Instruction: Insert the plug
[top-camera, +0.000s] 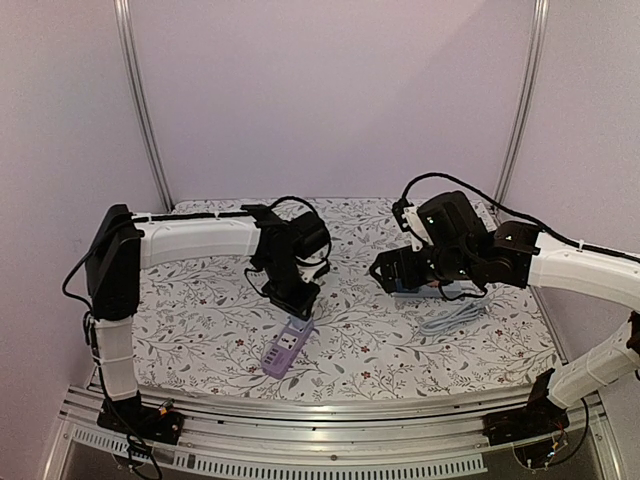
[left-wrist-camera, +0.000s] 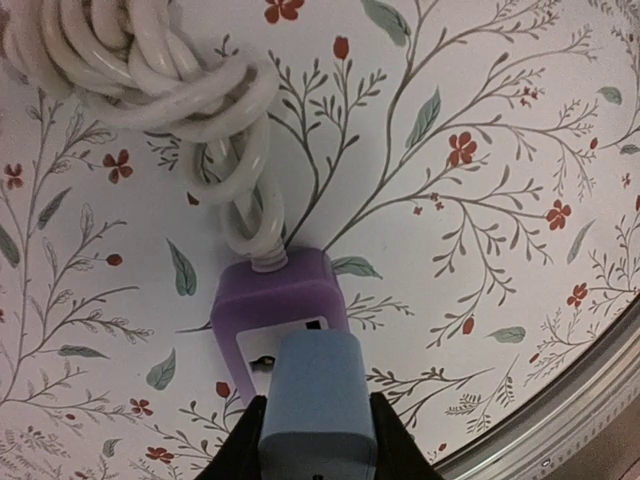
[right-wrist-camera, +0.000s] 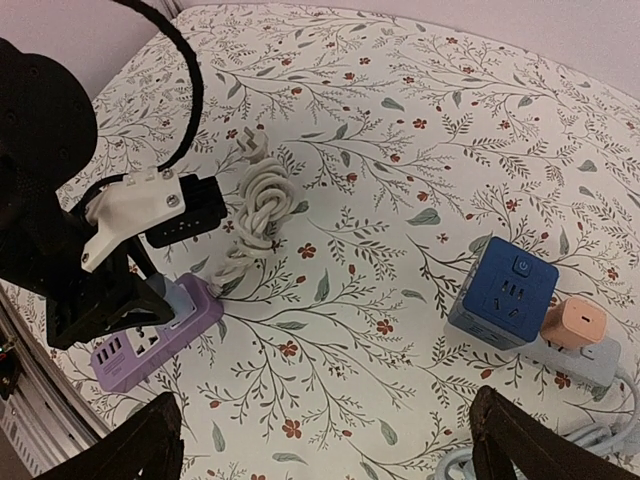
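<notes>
A purple power strip (top-camera: 285, 347) lies near the front of the floral table, its white cord (left-wrist-camera: 170, 90) coiled behind it. My left gripper (top-camera: 297, 303) is shut on a light blue plug (left-wrist-camera: 315, 405) and holds it right over the strip's white socket face (left-wrist-camera: 262, 350); the strip also shows in the right wrist view (right-wrist-camera: 150, 340). I cannot tell whether the prongs are in. My right gripper (right-wrist-camera: 325, 440) is open and empty, hovering over the table right of the strip.
A dark blue cube socket (right-wrist-camera: 503, 295) stands at the right on a grey strip (right-wrist-camera: 575, 358) holding a peach plug (right-wrist-camera: 572, 322). A grey cable (top-camera: 452, 318) lies beside it. The table's metal front rail (left-wrist-camera: 570, 400) runs just below the purple strip.
</notes>
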